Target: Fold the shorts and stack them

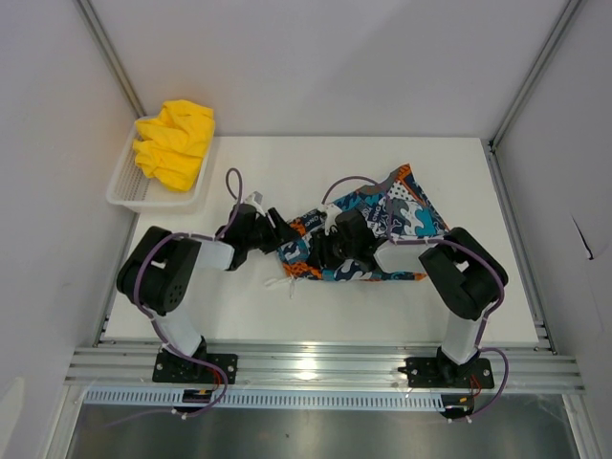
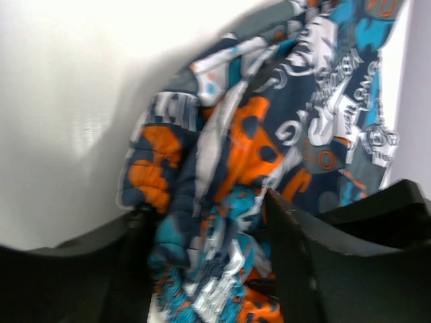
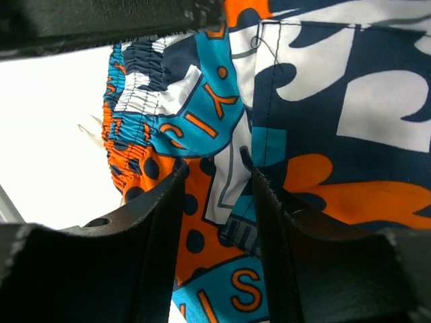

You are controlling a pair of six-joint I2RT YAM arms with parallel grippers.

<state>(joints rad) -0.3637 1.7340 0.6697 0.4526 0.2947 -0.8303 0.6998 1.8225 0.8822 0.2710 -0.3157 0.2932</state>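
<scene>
The printed shorts (image 1: pixel 402 206) lie rumpled across the middle of the table, blue, orange, black and white (image 2: pixel 236 148) (image 3: pixel 323 101). My left gripper (image 1: pixel 280 234) is at their left end. In the left wrist view its jaws (image 2: pixel 202 208) stand apart with a bunched fold of the print between the fingers. My right gripper (image 1: pixel 320 251) is low over the shorts just beside the elastic waistband, and its jaws (image 3: pixel 214 161) are open with flat cloth showing between them. The yellow shorts (image 1: pixel 175 142) sit crumpled in the basket at the far left.
The white mesh basket (image 1: pixel 124 191) stands at the table's far left corner. A white drawstring end (image 1: pixel 277 282) trails off the printed shorts toward the near edge. Grey walls close in both sides and the back.
</scene>
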